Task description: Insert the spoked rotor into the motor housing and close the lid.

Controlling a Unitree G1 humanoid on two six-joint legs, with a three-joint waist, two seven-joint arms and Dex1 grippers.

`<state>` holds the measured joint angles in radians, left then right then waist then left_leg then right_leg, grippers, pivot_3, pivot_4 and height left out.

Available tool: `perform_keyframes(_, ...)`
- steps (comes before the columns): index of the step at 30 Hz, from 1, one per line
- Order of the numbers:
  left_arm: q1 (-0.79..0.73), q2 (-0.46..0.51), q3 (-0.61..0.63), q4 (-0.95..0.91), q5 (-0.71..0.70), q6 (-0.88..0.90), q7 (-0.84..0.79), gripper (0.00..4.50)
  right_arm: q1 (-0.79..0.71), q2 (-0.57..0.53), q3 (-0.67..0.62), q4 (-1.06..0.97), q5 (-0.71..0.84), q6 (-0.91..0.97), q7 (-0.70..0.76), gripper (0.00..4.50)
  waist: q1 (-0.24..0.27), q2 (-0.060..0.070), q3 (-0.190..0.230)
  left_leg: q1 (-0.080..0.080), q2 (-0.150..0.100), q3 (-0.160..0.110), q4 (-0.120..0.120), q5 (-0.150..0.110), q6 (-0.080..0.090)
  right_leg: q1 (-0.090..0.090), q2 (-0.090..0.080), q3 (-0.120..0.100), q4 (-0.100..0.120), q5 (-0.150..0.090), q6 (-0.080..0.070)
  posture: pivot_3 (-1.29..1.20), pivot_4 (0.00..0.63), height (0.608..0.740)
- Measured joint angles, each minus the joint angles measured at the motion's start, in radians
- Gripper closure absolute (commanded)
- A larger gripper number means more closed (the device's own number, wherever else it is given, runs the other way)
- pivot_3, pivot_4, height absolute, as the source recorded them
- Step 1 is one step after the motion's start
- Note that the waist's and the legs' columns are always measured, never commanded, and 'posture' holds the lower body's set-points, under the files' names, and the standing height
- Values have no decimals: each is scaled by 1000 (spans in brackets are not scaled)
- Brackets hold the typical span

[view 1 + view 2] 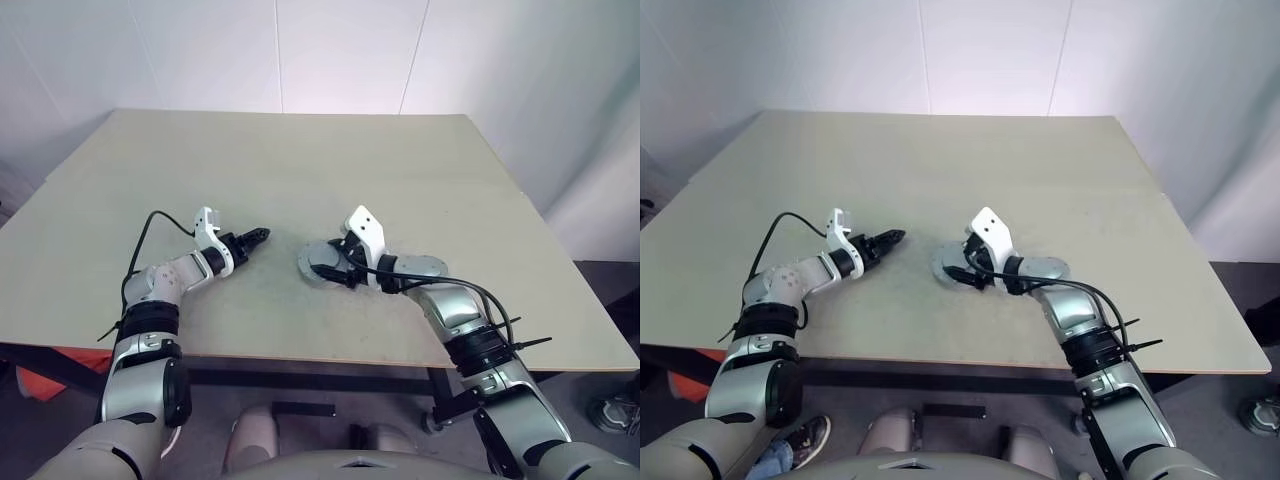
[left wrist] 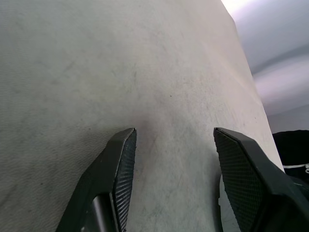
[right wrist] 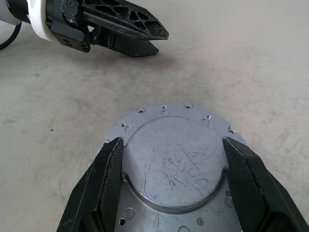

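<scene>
Near the front middle of the pale beige table (image 1: 300, 170) lies a round grey scratched metal part (image 3: 176, 162), flat side up, so I cannot tell whether it is housing or lid. Straddling it, the right gripper (image 3: 174, 181) has its fingers closed on it, gripping. Just beside it, the left gripper (image 2: 174, 179) hovers low, spread and empty

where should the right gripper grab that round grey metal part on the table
Across its raised round middle, from above on the robot's side. The round grey metal part lies flat on the table, but its raised middle offers purchase. The right gripper already straddles it, fingers closed on opposite sides of its raised middle.
</scene>
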<state>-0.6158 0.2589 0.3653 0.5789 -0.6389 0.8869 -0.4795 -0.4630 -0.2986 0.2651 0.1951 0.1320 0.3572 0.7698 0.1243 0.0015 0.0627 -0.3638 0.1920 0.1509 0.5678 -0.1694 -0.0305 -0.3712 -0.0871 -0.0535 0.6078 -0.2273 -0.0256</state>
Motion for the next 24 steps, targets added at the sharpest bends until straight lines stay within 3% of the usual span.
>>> perform_keyframes(2,3,-21,1,-22,-13,29,-1,1773,0,-1,0,0,0,0,0,1403,0,0,0,0,0,0,0,0,0,0,0,0,0,0,0,0,0,740)
perform_keyframes(5,4,-79,-4,-70,-53,72,-11,2338,0,-2,2,0,-2,-1,-1,1403,0,0,0,0,0,0,0,0,0,0,-1,0,0,0,0,0,0,740)
perform_keyframes(11,-2,-142,-52,-88,-81,107,-22,4470,0,-1,4,0,-2,-2,-3,1403,0,0,0,0,0,1,0,0,0,0,-1,0,0,0,0,0,0,740)
perform_keyframes(22,73,-114,-104,-186,-88,217,-49,4470,5,-2,4,-2,-3,1,-9,1403,0,1,-1,4,-1,0,-2,-1,2,4,-1,0,-2,-1,0,0,0,740)
perform_keyframes(24,75,-113,-109,-189,-82,215,-42,4470,5,-3,4,-2,-5,4,-13,1403,1,1,-1,7,-1,0,-2,-1,2,6,-2,0,-2,-4,6,0,0,740)
